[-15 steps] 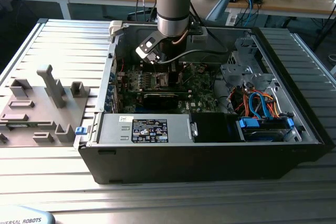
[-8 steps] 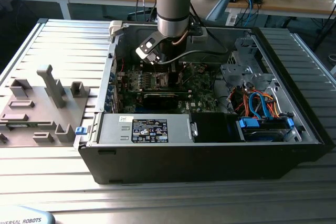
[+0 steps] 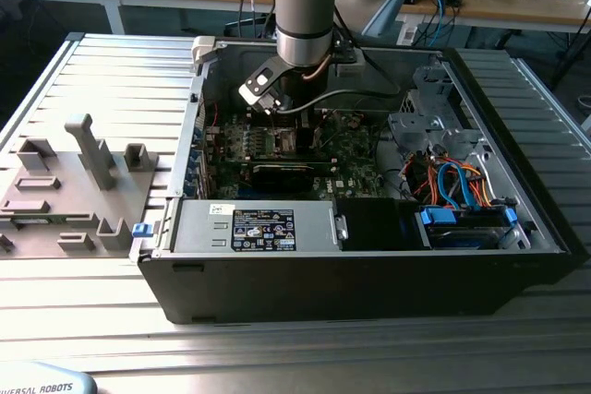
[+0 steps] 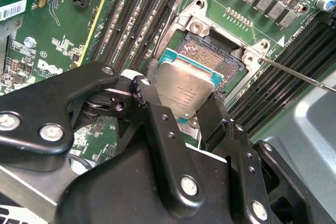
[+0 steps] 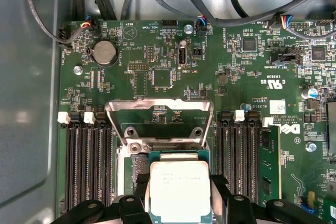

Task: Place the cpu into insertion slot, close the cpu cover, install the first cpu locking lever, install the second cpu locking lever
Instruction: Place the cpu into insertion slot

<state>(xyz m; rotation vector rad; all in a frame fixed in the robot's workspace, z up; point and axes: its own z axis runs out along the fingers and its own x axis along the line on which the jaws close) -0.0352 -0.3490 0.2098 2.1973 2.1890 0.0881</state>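
We had the gripper (image 4: 181, 103) clamped on the cpu (image 5: 179, 190) just over the insertion slot (image 4: 218, 56), cpu cover (image 5: 160, 102) up; reckoned seating it needed careful squaring.

cpu (image 4: 186, 87): the tool (image 4: 181, 100) grips it, and its black fingers (image 4: 160, 129) hide two sides in the second wrist view.
insertion slot (image 4: 218, 59): the cpu covers part of it in both wrist views.
tool body: it runs off the picture's edge in both wrist views.
thin metal rod (image 4: 294, 73): one end is cut off.
arm (image 3: 305, 6): its upper part is cut off in the exterior view.
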